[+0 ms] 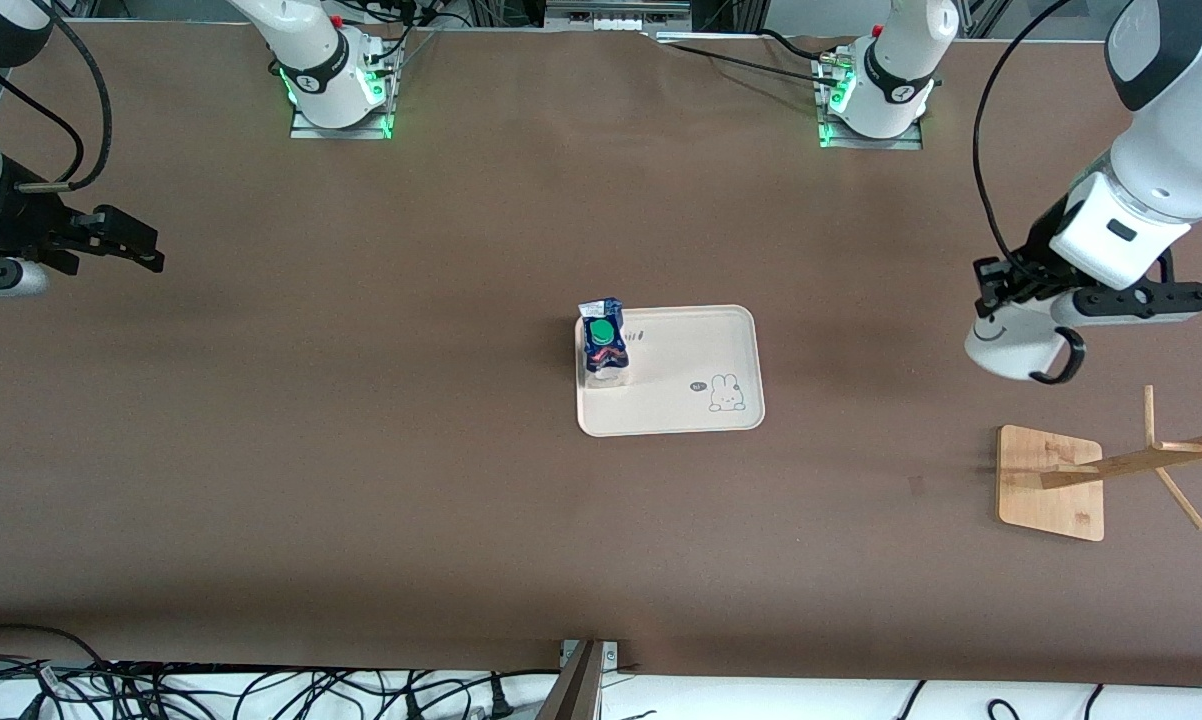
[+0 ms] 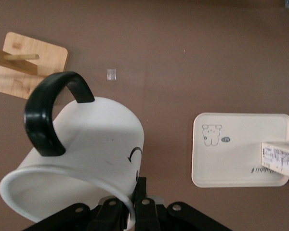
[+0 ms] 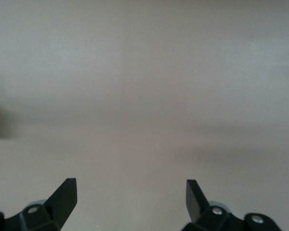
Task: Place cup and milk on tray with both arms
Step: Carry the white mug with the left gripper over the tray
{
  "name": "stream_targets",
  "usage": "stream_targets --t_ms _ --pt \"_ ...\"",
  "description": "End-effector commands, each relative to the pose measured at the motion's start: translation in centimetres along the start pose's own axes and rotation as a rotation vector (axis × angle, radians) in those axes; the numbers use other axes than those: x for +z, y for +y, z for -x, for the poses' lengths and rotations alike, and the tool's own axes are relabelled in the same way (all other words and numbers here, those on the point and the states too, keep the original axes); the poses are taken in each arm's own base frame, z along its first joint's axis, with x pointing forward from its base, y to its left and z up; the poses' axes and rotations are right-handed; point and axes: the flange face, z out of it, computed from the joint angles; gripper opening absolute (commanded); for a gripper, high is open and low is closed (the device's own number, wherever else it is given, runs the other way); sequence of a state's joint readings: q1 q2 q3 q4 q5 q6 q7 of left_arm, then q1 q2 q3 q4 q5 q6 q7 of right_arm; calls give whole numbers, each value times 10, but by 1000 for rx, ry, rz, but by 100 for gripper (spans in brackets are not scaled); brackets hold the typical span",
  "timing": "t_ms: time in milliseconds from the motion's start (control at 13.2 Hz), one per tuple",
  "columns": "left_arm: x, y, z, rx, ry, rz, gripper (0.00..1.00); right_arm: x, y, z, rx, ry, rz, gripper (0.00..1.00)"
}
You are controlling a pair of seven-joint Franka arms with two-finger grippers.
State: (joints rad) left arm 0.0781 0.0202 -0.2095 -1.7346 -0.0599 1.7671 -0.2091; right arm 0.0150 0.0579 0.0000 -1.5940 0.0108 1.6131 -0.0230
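Milk (image 1: 604, 343) upright on tray (image 1: 701, 415), left hand (image 1: 996, 290) grasping cup (image 1: 1011, 345), right hand (image 1: 126, 245) released

Milk (image 2: 281, 161) cut off by left wrist view's edge — cap unseen there. Wooden rack (image 1: 1111, 470) runs past front view's edge. Right gripper (image 3: 131, 195): fingers and body visible, arm behind cropped. Tray (image 1: 701, 350) lettering too small to read — partly hidden by milk.

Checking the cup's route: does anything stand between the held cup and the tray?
Nothing visible does. The left gripper holds the cup over bare table; the milk occupies only the tray's corner toward the right arm's end.
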Motion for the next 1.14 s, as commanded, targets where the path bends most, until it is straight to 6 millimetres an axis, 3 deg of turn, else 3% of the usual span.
stream_targets --t_ms 0,227,454,606,757,833,1060 --pt "-14 25 12 71 -172 -45 0 -6 1 -1 -10 9 12 100" --pt "-15 35 22 99 -285 -53 0 -5 1 -1 -7 5 11 100" --pt "-6 75 43 173 -355 -87 0 -5 1 0 -6 2 11 100" --pt "8 89 42 198 -405 -96 0 -5 1 0 -5 2 11 100" --pt "32 98 20 196 -449 -90 0 -5 1 0 -4 3 11 100" --pt "52 116 11 193 -473 -96 0 -5 1 0 -5 3 11 100" --pt "133 158 -19 102 -545 -129 0 -5 0 -1 -9 3 16 100"
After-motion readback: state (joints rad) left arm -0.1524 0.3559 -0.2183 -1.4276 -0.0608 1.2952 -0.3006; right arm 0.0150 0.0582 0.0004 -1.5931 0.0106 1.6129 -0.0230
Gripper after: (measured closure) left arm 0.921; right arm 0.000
